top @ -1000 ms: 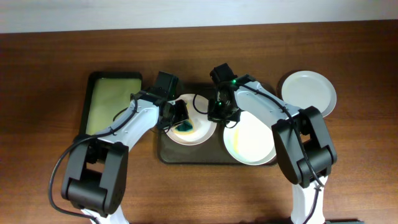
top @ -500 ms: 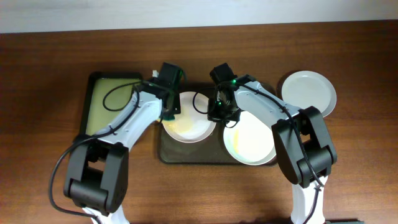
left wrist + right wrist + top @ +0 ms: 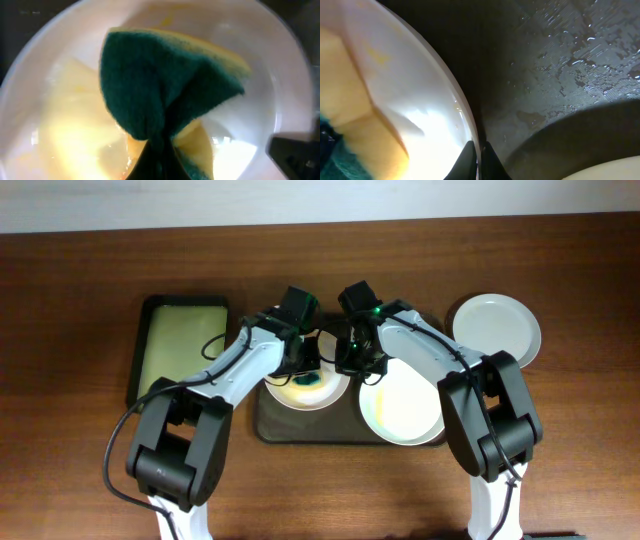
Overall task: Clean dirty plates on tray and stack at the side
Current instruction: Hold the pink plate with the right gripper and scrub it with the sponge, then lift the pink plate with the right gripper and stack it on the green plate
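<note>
Two plates share the tray [image 3: 290, 427]: the left plate [image 3: 328, 396] and right plate [image 3: 400, 408] almost touch, the right one reaching the tray's front rim. A third plate [image 3: 497, 330] lies apart on the wooden surface [image 3: 330, 490]. The left hand [image 3: 305, 365] clamps a green sponge [image 3: 165, 95] against the left plate; the right hand [image 3: 480, 155] pinches that plate's right rim.

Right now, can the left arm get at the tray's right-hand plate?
Probably not cleanly: the right gripper, gripping the left plate, sits between, and its arm overhangs the right-hand plate.
</note>
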Controlling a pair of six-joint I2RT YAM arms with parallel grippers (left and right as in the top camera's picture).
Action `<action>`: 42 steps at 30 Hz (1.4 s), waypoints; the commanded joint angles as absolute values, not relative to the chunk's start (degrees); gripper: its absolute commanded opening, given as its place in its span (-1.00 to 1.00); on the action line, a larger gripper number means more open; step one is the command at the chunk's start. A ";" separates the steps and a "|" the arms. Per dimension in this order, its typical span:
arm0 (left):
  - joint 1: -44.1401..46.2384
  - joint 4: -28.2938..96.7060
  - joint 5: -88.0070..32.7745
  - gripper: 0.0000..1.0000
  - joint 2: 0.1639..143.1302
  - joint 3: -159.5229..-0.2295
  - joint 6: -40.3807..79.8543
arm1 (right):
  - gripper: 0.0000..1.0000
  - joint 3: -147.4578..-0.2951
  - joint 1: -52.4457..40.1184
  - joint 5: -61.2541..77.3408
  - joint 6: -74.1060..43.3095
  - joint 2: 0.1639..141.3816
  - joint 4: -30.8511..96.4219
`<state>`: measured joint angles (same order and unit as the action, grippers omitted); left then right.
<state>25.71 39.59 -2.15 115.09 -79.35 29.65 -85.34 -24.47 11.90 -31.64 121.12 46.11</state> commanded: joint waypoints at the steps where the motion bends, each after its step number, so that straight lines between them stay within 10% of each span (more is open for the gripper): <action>1: 23.79 45.30 19.90 -1.00 116.64 -79.50 29.95 | -0.92 -84.64 -23.97 6.76 -31.75 122.21 46.46; 11: 19.16 46.98 15.09 -1.00 99.88 -81.19 29.95 | -0.92 -89.62 -23.92 5.89 -22.68 121.08 46.96; 19: 9.15 45.54 -4.67 -1.00 97.30 -81.19 29.87 | -0.92 -106.65 -25.50 -17.89 -11.70 114.93 62.52; 28: -7.62 45.74 -4.89 -1.00 97.54 -79.59 20.88 | -0.92 -112.84 -47.81 -66.24 -2.46 112.22 65.06; 42: -8.80 45.98 -4.69 -1.00 97.54 -79.53 20.86 | -0.92 -112.84 -54.52 -83.59 17.72 112.22 60.18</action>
